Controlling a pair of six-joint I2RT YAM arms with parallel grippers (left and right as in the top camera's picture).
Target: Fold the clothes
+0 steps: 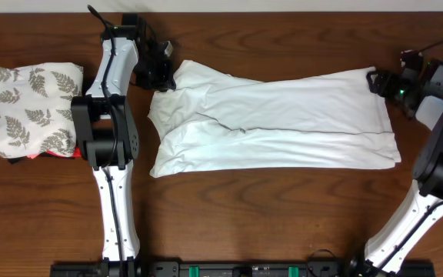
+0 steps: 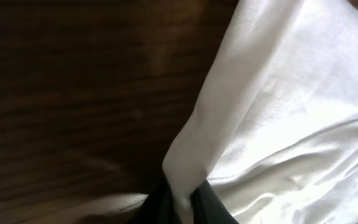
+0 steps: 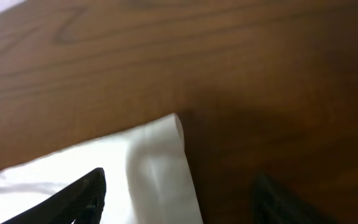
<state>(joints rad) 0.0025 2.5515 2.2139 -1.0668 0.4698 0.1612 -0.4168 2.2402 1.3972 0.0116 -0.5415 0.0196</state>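
Left wrist: end effector [image 2: 183,205], T-shirt [image 2: 291,93] cropped

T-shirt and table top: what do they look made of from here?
White T-shirt: thin, soft fabric, possibly a cotton knit. It drapes in soft creases and shows a slight sheen in the left wrist view. Table: dark brown wood or wood-look laminate with visible grain lines and a low gloss. I cannot tell which.
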